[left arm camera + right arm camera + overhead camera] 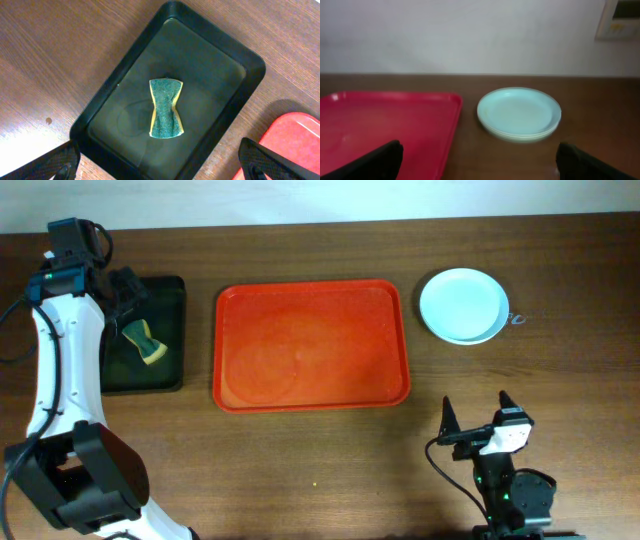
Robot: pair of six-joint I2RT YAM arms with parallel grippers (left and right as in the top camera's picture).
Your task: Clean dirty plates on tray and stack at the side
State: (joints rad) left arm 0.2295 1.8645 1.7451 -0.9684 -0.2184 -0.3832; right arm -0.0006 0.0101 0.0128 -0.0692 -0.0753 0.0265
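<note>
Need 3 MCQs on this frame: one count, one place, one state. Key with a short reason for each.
1. How many plates lie on the red tray?
A. none
B. one
C. three

2. Where does the sponge lie?
A. on the red tray
B. in the black tray
C. on the plates

3. How is the right hand?
A. open, holding nothing
B. shut on a plate
C. shut on the sponge

Key:
1 A: the overhead view shows the red tray bare, with the plates stacked on the table beside it.
2 B: the left wrist view shows the sponge flat in the middle of the black tray.
3 A: its fingers stand spread apart with nothing between them, away from the plates.
</note>
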